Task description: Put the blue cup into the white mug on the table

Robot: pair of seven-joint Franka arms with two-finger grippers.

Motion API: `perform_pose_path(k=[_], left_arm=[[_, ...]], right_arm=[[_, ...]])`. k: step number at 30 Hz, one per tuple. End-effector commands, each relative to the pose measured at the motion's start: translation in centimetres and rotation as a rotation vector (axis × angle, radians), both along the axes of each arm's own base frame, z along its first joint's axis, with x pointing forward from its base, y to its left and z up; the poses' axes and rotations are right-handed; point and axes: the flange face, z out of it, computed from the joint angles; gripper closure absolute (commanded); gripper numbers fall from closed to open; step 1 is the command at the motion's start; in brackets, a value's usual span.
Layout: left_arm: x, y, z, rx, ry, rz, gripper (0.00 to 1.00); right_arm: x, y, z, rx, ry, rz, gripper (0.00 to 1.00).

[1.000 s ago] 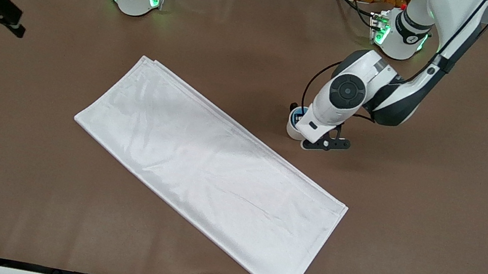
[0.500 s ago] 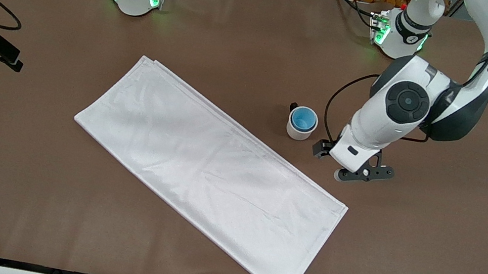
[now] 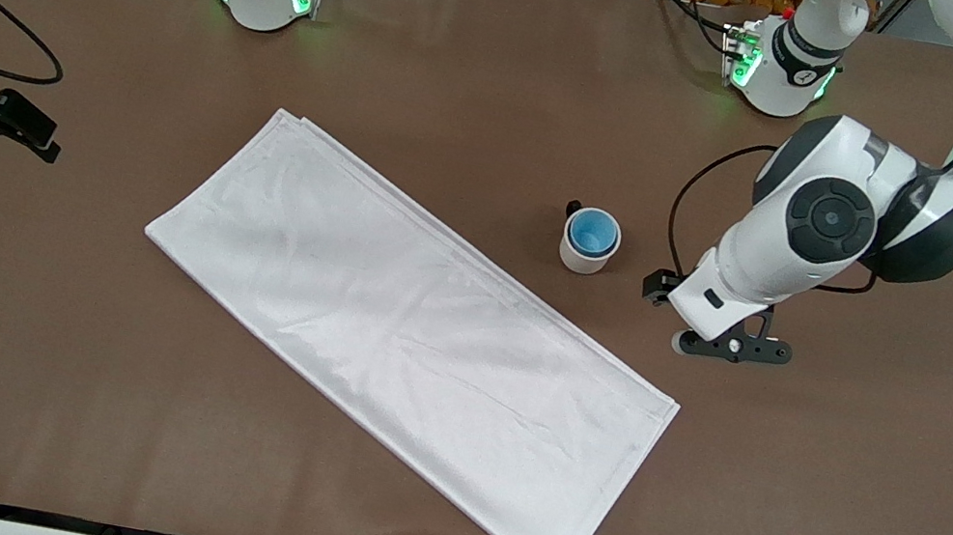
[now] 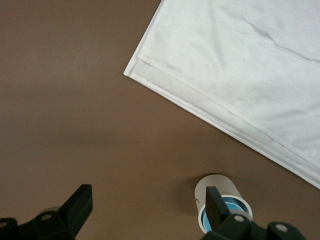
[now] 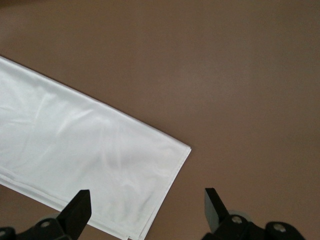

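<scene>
**Cup nested, left gripper clear**

Blue cup [image 3: 593, 231] sits inside white mug [image 3: 586, 246] on the table [image 3: 839, 488], beside the white cloth [image 3: 415, 335]. Left gripper [image 3: 732, 345] spread, empty, apart from the mug toward the left arm's end. Right gripper [image 5: 145, 212] spread, empty, over the cloth's corner.

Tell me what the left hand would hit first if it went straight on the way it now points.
Most likely bare table. The left hand, open, points down at the brown surface, with the white mug holding the blue cup just off by one finger. Depth is unclear, so that finger might brush the mug.
</scene>
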Motion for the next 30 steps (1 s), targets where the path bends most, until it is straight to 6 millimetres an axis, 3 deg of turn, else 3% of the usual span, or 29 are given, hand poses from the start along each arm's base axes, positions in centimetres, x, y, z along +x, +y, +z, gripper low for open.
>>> perform_pose_path(k=[1,6,11,17,23,30], left_arm=[[-0.1,4.4,3.4,0.066,-0.032,-0.130,0.00],[-1.0,8.7,6.0,0.030,-0.036,-0.182,0.00],[-2.4,11.8,9.2,0.004,-0.074,-0.141,0.00],[-3.9,13.5,13.2,-0.008,-0.130,-0.100,0.00],[-4.8,16.1,15.7,-0.002,-0.134,-0.065,0.00],[-6.4,17.8,19.2,0.005,-0.073,-0.151,0.00]], right_arm=[[-1.3,0.6,0.5,0.015,-0.007,0.007,0.00],[-1.4,1.5,0.4,0.013,-0.001,0.023,0.00],[-1.4,2.9,0.5,0.014,-0.002,0.048,0.00],[-1.5,3.4,0.8,0.014,-0.010,0.058,0.00],[-1.5,3.6,1.3,0.011,-0.024,0.063,0.00],[-1.5,4.0,1.7,0.007,-0.035,0.071,0.00]])
